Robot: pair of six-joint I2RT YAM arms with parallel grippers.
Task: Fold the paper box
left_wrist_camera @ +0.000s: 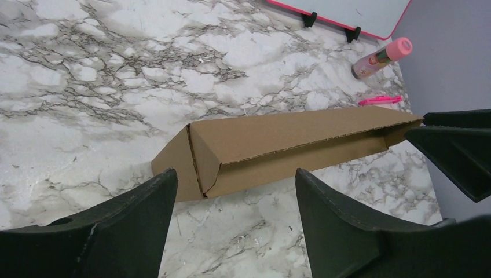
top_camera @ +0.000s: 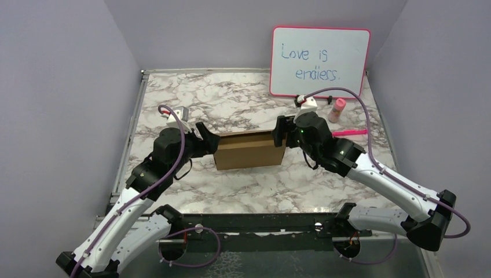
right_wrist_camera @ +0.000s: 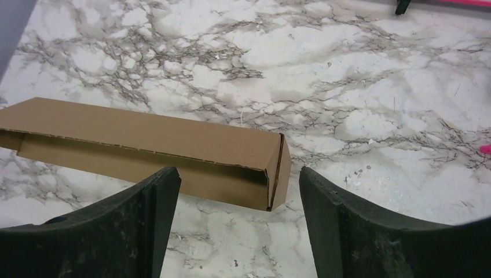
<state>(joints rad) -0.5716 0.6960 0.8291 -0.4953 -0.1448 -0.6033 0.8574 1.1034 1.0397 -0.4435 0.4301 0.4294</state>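
Observation:
The paper box [top_camera: 249, 149] is plain brown cardboard, folded into an open oblong shape and standing on the marble table in the middle. My left gripper [top_camera: 206, 138] is just off its left end, open, with nothing between its fingers. My right gripper [top_camera: 280, 132] is just off the right end, also open and empty. In the left wrist view the paper box [left_wrist_camera: 278, 147] lies beyond my left gripper [left_wrist_camera: 236, 174], apart from it. The right wrist view shows the paper box [right_wrist_camera: 145, 147] ahead of my right gripper [right_wrist_camera: 239, 172], untouched.
A pink-framed whiteboard [top_camera: 319, 61] with blue writing leans on the back wall. A pink-capped bottle [top_camera: 337, 109] and a pink marker [top_camera: 349, 132] lie at the right behind my right arm. A small grey camera [top_camera: 181, 113] sits on my left arm. Purple walls enclose the table.

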